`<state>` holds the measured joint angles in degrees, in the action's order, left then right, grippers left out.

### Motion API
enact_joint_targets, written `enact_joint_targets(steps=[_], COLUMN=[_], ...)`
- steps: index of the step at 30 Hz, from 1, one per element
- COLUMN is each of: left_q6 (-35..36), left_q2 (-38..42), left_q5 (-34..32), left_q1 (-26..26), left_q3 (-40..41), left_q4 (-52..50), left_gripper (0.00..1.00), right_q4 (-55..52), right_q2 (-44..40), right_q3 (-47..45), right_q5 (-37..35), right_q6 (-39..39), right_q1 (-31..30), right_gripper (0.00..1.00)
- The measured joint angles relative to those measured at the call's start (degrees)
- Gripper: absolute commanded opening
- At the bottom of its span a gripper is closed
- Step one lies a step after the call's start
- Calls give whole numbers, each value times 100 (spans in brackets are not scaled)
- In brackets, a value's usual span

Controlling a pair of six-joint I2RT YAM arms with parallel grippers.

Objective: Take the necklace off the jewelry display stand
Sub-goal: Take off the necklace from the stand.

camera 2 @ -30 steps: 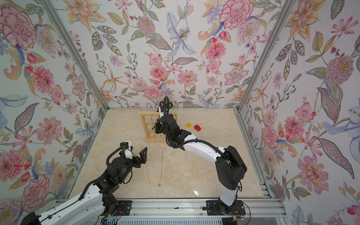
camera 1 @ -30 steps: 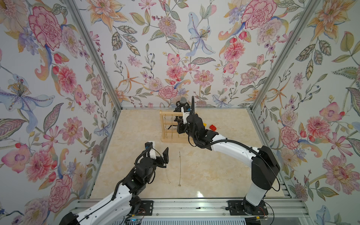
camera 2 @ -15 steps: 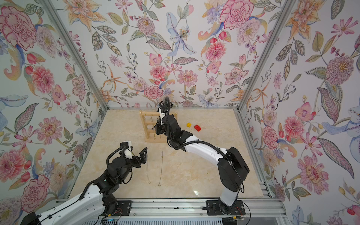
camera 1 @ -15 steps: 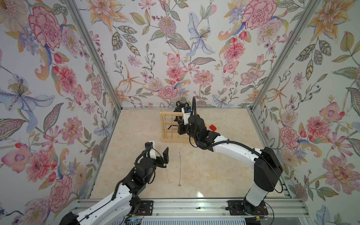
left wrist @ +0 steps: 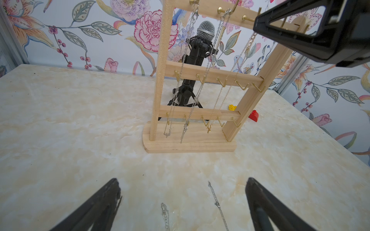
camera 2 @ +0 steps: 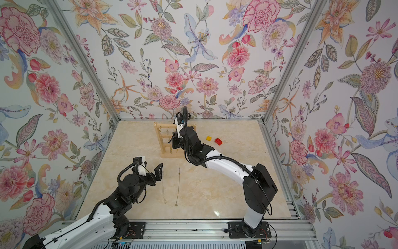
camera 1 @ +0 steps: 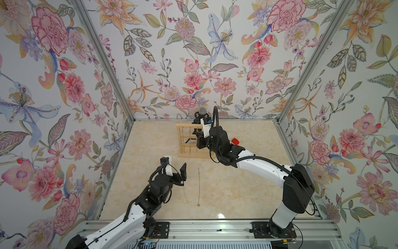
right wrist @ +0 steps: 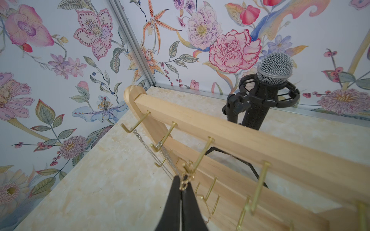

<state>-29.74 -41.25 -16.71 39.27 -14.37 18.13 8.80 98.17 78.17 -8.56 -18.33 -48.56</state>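
Our right tool (right wrist: 181,180) is clenched on the clasp end of the gold necklace (right wrist: 183,186), seemingly just under its hook (right wrist: 202,154) on the jewelry display stand (right wrist: 240,138), ready to unhook it. Our left tool (left wrist: 183,181) hovers released over the desk (left wrist: 80,120), out of the way.

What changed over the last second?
The right arm's elbow drifted slightly outward. The right claw stayed shut on the gold necklace at the jewelry display stand; the left claw stayed open, and the loose chains on the table did not move.
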Motion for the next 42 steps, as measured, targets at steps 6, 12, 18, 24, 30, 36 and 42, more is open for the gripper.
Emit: enact_joint_targets(steps=[6, 12, 18, 24, 30, 36, 42], left_q6=[0, 0, 0, 0, 0, 0, 0], left_q2=[0, -13, -39, -42, -42, -42, -42], left_q5=[0, 0, 0, 0, 0, 0, 0], left_q1=[0, 0, 0, 0, 0, 0, 0], left_q3=[0, 0, 0, 0, 0, 0, 0], left_q4=[0, 2, 2, 2, 2, 2, 2], left_gripper=[99, 99, 99, 99, 99, 99, 99], right_q4=[2, -2, -2, -4, -9, -4, -22], right_q2=[-57, -57, -57, -57, -57, -57, -59], right_q3=[0, 2, 26, 103, 192, 258, 315], right_q5=[42, 66, 83, 131, 170, 195, 212], right_q6=[17, 20, 17, 20, 20, 22, 59], right_q1=[11, 31, 31, 31, 31, 31, 31], right_gripper=[0, 0, 0, 0, 0, 0, 0])
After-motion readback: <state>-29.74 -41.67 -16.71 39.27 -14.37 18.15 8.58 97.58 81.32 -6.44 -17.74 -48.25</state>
